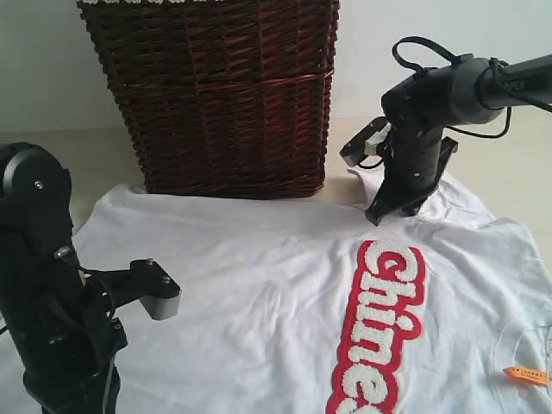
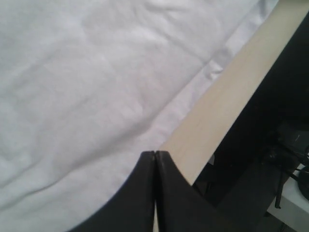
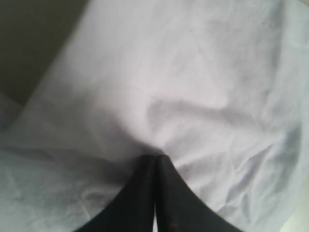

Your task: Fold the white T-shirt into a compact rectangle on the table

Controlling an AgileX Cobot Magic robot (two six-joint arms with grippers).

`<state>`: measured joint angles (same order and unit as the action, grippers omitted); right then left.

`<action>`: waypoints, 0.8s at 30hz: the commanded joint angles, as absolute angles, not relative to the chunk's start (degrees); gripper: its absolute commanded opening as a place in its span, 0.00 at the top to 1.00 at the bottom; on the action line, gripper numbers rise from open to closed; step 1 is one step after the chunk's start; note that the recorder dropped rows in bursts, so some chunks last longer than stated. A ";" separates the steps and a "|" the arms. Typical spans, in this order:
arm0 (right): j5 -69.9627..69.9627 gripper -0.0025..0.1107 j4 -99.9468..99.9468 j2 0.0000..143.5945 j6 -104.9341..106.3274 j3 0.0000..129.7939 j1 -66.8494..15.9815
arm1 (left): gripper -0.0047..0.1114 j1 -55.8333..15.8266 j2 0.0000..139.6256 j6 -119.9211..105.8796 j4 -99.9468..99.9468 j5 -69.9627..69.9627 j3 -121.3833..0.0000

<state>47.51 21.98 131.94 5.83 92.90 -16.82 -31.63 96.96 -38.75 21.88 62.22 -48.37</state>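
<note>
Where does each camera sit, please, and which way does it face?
Exterior: off the arms, facing the white T-shirt and wicker basket across the table; both arms show.
Left wrist: on the left arm, looking past the shut left gripper at shirt hem and table.
Right wrist: on the right arm, past the right gripper pinching shirt cloth.
All three share the shirt.

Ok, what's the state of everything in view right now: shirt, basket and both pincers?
white T-shirt: spread flat on the table, lettering up, not folded.
left pincer: shut at the shirt's hem edge; grip on cloth unclear.
right pincer: shut, pinching puckered shirt cloth.
wicker basket: upright behind the shirt.
</note>
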 commanded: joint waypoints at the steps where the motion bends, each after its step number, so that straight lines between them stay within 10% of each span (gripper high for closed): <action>1: 38.89 0.98 19.90 132.57 4.22 91.74 -16.01 | 0.96 -32.05 97.01 -38.14 22.31 62.60 -48.16; 24: 36.07 0.98 24.39 138.66 -4.60 100.05 -14.92 | 0.96 -32.05 97.01 -37.04 21.96 63.04 -49.50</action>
